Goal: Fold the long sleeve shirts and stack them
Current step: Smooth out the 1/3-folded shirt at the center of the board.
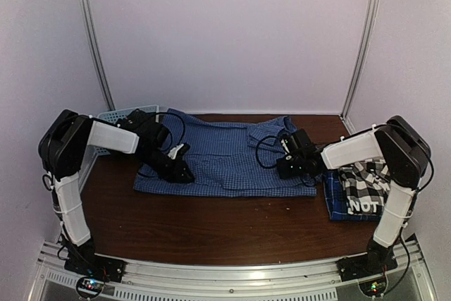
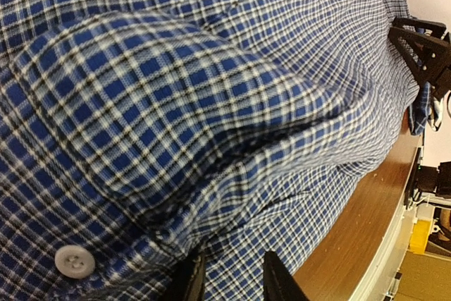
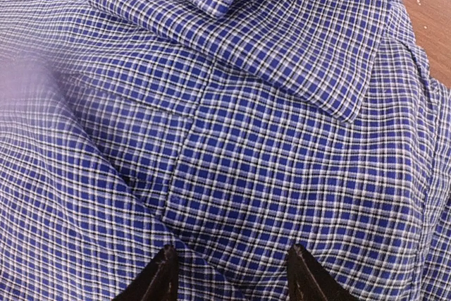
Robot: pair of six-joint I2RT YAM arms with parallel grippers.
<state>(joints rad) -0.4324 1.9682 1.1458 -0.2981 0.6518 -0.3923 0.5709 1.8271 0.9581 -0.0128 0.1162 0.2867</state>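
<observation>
The blue fine-check shirt [image 1: 225,156] lies spread across the middle of the table. My left gripper [image 1: 182,170] is down on its left part. In the left wrist view the left gripper [image 2: 232,283] has its jaws narrowly apart, with flat checked cloth between them beside a raised fold and a white button [image 2: 75,261]. My right gripper [image 1: 283,163] rests on the shirt's right part; seen from the right wrist, it [image 3: 229,276] stands open over the cloth just below the collar [image 3: 282,47]. At the right, the black-and-white plaid shirt [image 1: 366,188] lies folded on the darker blue plaid shirt [image 1: 332,199].
A light blue lattice basket [image 1: 113,115] stands at the back left, behind the left arm. Bare brown table [image 1: 211,223] runs along the front of the shirt. White walls and metal posts close in the back and sides.
</observation>
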